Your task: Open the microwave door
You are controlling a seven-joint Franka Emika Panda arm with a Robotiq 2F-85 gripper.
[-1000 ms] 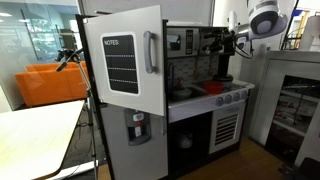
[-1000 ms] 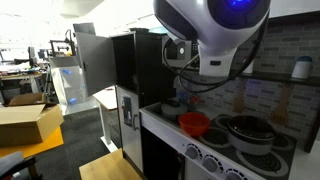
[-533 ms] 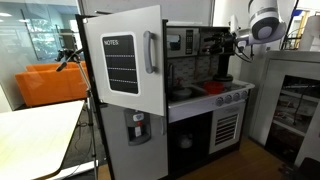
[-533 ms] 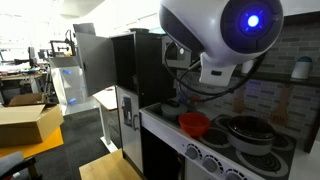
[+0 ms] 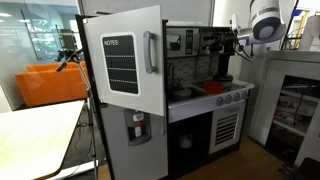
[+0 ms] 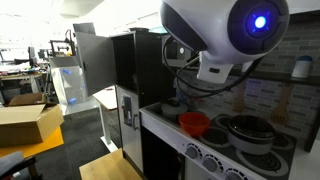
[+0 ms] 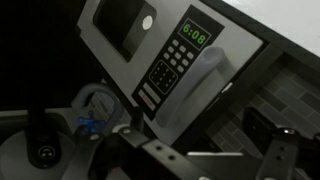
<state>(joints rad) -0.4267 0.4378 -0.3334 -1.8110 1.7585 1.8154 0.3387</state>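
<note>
Facing the microwave door (image 7: 125, 28) with the gripper (image 7: 195, 140) spread wide and empty, you're at the approach step: its grey handle (image 7: 200, 85) lies ahead between the jaws, so advance, clasp it, then pull.

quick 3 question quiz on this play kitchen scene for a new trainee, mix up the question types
1. True or false: the microwave door is shut.
2. The bowl is: A red, B blue, C green.
3. Fill in: the board on the white door reads ____.

Key: 1 true; 2 A; 3 NOTES.
</note>
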